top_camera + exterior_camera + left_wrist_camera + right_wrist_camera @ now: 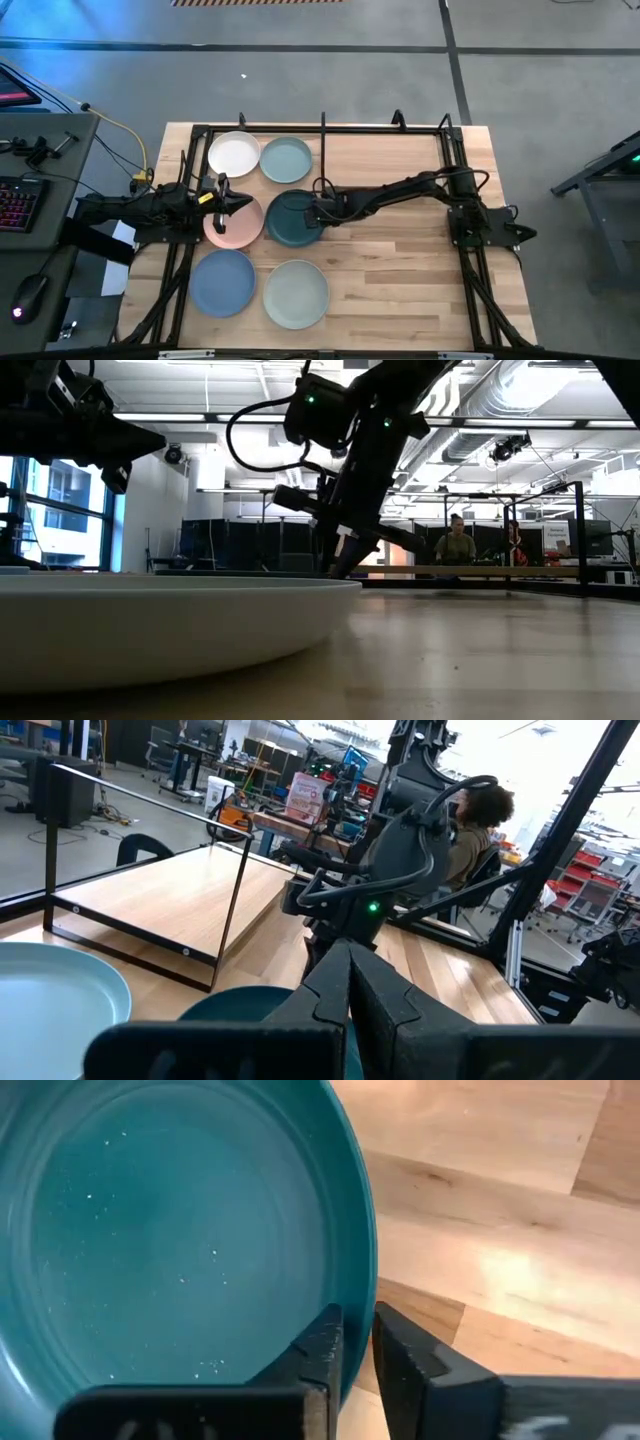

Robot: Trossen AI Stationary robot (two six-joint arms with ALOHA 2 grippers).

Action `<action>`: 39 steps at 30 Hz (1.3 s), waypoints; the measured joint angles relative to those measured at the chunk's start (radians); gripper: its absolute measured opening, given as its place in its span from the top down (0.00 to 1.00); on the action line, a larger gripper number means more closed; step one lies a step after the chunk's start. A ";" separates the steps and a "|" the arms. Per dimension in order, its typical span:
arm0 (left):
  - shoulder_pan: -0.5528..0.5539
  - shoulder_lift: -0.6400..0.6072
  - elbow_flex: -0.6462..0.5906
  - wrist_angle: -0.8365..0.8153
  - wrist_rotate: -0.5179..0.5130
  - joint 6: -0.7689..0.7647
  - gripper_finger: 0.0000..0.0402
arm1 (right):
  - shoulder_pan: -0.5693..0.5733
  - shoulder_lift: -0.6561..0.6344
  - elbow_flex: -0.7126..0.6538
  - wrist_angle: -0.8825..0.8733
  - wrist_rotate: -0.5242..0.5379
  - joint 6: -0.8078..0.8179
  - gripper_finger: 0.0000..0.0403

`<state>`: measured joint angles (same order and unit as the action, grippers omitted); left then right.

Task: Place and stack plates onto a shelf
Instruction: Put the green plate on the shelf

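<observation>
Six plates lie flat on the table: white (233,155) and pale mint (286,160) at the far left, pink (233,224) and dark teal (291,220) in the middle, blue (222,282) and pale sage (296,293) near the front. The black-rod shelf (322,150) with its wood floor stands at the far side, right of the mint plate. My right gripper (315,212) is shut on the teal plate's right rim. My left gripper (240,205) is shut and hovers above the pink plate's right edge, raised off it in the low view (110,445). My right gripper pinches the dark teal plate's rim (360,1315) on the plate's right side, one finger (322,1350) inside the dish and the other outside it. The fingers slant down from the table's right. Whether the plate is off the table I cannot tell.
The shelf's rods (150,815) and upright post (232,910) rise just beyond the mint plate (50,1005). The sage plate (150,620) fills the low view's foreground. Bare wood lies on the table's right half (400,270). People sit beyond the table (456,540).
</observation>
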<state>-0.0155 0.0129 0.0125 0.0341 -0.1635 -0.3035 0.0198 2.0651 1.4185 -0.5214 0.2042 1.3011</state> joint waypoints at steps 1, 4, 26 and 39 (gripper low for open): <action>0.000 0.000 0.000 0.000 0.000 0.000 1.00 | -0.002 0.000 0.000 -0.002 -0.002 -0.010 0.91; 0.000 0.000 0.000 0.000 0.000 0.000 1.00 | -0.007 0.000 0.000 -0.012 -0.004 -0.041 0.94; 0.000 0.000 0.000 0.000 0.000 0.000 1.00 | -0.011 -0.217 0.000 -0.239 -0.024 -0.293 1.00; 0.000 0.000 0.000 0.000 0.000 0.000 1.00 | 0.003 -0.488 -0.109 -0.539 -0.026 -0.392 1.00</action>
<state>-0.0158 0.0129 0.0124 0.0340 -0.1635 -0.3032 0.0231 1.5770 1.3091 -1.0608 0.1779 0.9091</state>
